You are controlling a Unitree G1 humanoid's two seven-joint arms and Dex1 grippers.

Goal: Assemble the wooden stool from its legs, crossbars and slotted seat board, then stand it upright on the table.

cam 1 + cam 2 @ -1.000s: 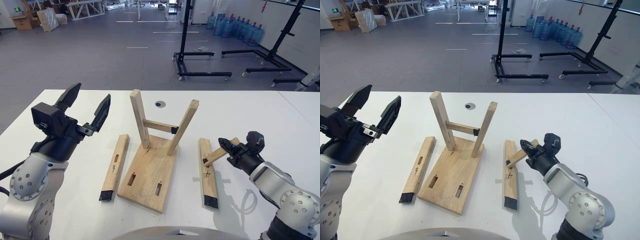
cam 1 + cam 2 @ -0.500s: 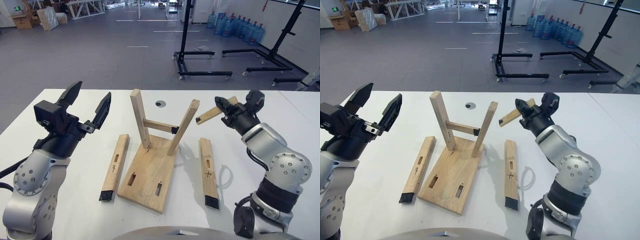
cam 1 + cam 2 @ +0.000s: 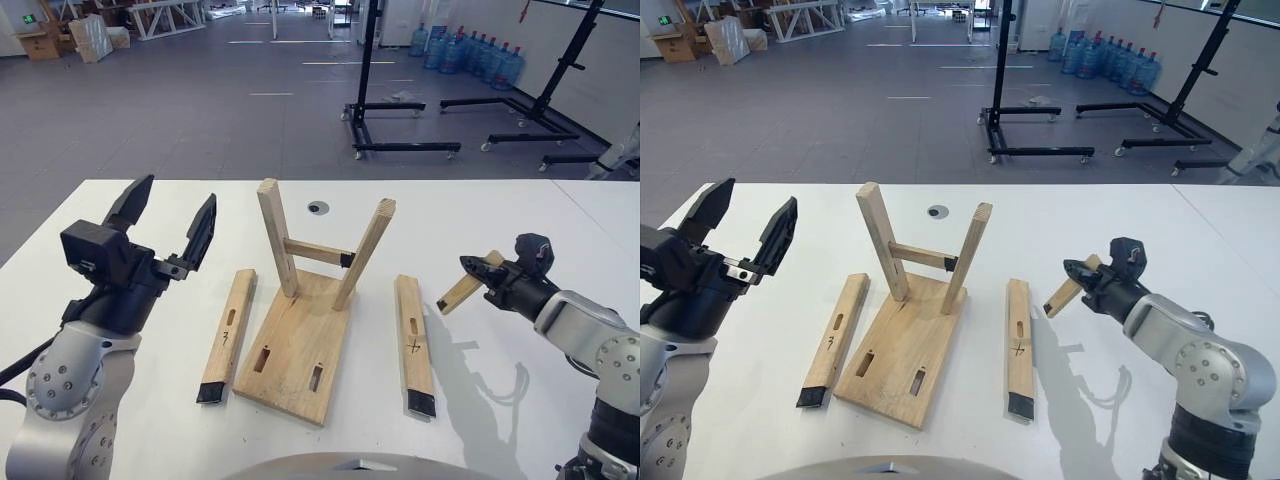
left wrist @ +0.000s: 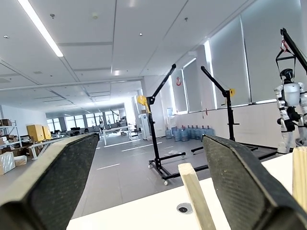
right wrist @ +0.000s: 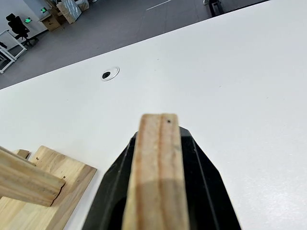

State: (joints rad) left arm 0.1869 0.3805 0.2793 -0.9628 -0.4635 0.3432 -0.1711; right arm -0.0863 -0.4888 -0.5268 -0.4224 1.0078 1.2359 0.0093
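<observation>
The slotted seat board (image 3: pixel 300 345) lies flat mid-table with two legs (image 3: pixel 277 235) standing in it, joined by a crossbar (image 3: pixel 316 252). Two loose legs lie flat beside it, one on the left (image 3: pixel 229 333) and one on the right (image 3: pixel 412 340). My right gripper (image 3: pixel 488 280) is shut on a short wooden crossbar (image 3: pixel 462 290), held just above the table right of the right loose leg; the same crossbar (image 5: pixel 158 172) fills the right wrist view. My left gripper (image 3: pixel 165 225) is open and empty, raised left of the board; a standing leg (image 4: pixel 195 201) shows between its fingers only in the left wrist view.
A round cable hole (image 3: pixel 318 208) sits in the table behind the stool. Black rolling stands (image 3: pixel 405 148) and water bottles (image 3: pixel 470 50) are on the floor beyond the table's far edge. Bare table lies at the far right.
My right arm lifted the crossbar off the right loose leg, swung it up toward the standing legs, then brought it back down to the right. The left arm shifted only slightly.
</observation>
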